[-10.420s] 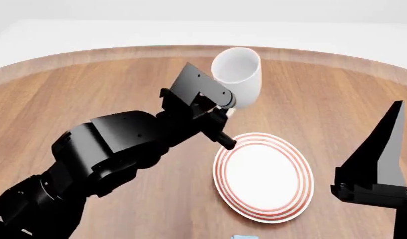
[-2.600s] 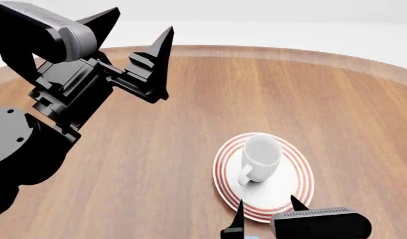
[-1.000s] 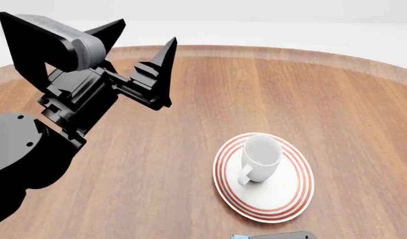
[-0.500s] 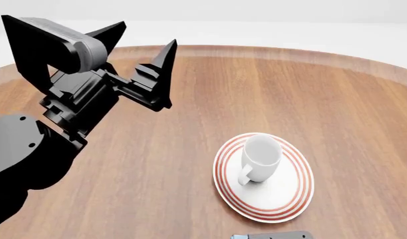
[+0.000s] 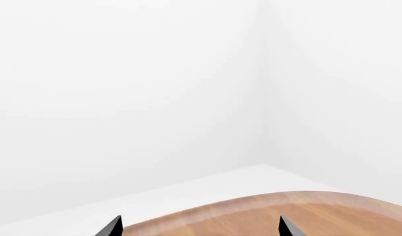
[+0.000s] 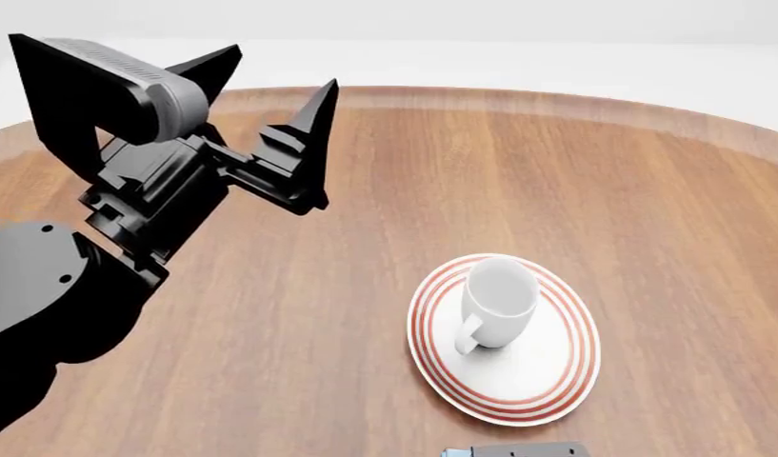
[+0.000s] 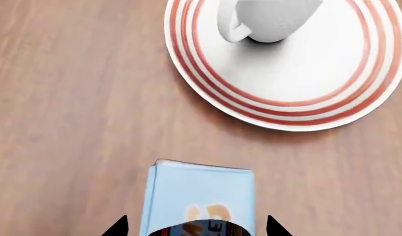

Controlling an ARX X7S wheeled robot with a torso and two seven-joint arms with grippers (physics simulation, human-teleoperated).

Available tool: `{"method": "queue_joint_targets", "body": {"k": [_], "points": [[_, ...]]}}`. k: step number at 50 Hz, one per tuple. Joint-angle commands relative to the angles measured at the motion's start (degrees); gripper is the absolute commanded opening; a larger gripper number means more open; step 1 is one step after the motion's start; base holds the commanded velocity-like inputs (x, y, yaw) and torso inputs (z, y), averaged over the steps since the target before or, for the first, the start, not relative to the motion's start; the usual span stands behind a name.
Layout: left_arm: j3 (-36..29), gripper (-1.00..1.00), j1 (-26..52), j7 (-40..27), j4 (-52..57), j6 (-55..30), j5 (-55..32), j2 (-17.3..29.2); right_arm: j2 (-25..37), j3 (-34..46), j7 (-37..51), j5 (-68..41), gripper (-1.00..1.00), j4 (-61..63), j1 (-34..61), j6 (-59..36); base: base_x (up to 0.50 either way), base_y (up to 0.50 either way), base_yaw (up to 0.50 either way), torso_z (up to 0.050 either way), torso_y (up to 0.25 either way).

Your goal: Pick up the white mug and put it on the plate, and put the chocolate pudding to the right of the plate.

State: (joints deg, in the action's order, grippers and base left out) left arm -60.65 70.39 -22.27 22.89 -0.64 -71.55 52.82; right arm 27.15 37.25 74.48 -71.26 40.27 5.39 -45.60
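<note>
The white mug (image 6: 499, 303) stands upright on the red-ringed plate (image 6: 556, 376), its handle toward me; both also show in the right wrist view, mug (image 7: 273, 17) on plate (image 7: 279, 105). The chocolate pudding (image 7: 199, 194), a light blue box with orange lettering, lies flat on the table just short of the plate. My right gripper (image 7: 195, 227) is open, a fingertip on either side of the box, with gaps. In the head view only a blue sliver of the pudding (image 6: 457, 453) shows. My left gripper (image 6: 277, 76) hangs open and empty, high at the left.
The round wooden table (image 6: 300, 343) curves away to its far edge (image 6: 554, 100), with white floor and walls beyond. The left arm (image 6: 58, 286) fills the head view's left side. The left wrist view shows only the table edge (image 5: 253, 209) and white walls.
The mug, earlier held above the table by my left gripper, now stands on the plate. The left arm has lifted away to the left. The right gripper has sunk almost out of the head view.
</note>
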Motion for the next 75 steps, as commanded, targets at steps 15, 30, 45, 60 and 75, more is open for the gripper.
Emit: {"method": "queue_joint_targets", "body": {"k": [15, 30, 45, 60, 75], "points": [[1.49, 1.0, -0.37, 1.21, -0.19, 0.24, 0.7, -1.05, -1.1, 0.26, -3.95, 2.62, -1.0, -1.82, 0.08, 0.38, 0.0, 0.0, 0.0, 0.0, 0.0], [1.72, 1.0, -0.59, 1.16, -0.04, 0.26, 0.78, -0.88, -0.09, -0.87, -2.09, 1.39, -1.0, 1.77, 1.07, 0.47, 0.0, 0.0, 0.0, 0.0, 0.0], [2.12, 1.0, -0.64, 0.92, 0.19, 0.22, 0.47, -0.49, 5.1, -4.52, 9.03, -10.96, -1.0, 19.68, 8.39, 1.07, 0.0, 0.0, 0.0, 0.0, 0.0], [2.73, 1.0, -0.39, 0.64, 0.82, 0.07, 0.2, 0.4, 28.84, 77.28, 15.51, 7.4, -1.0, 19.72, 70.38, 60.62, 0.0, 0.0, 0.0, 0.0, 0.0], [3.03, 1.0, -0.27, 0.5, 1.01, -0.11, 0.11, 0.39, 35.12, 106.92, 15.52, 9.78, -1.0, 19.72, 108.85, 73.06, 0.0, 0.0, 0.0, 0.0, 0.0]]}}
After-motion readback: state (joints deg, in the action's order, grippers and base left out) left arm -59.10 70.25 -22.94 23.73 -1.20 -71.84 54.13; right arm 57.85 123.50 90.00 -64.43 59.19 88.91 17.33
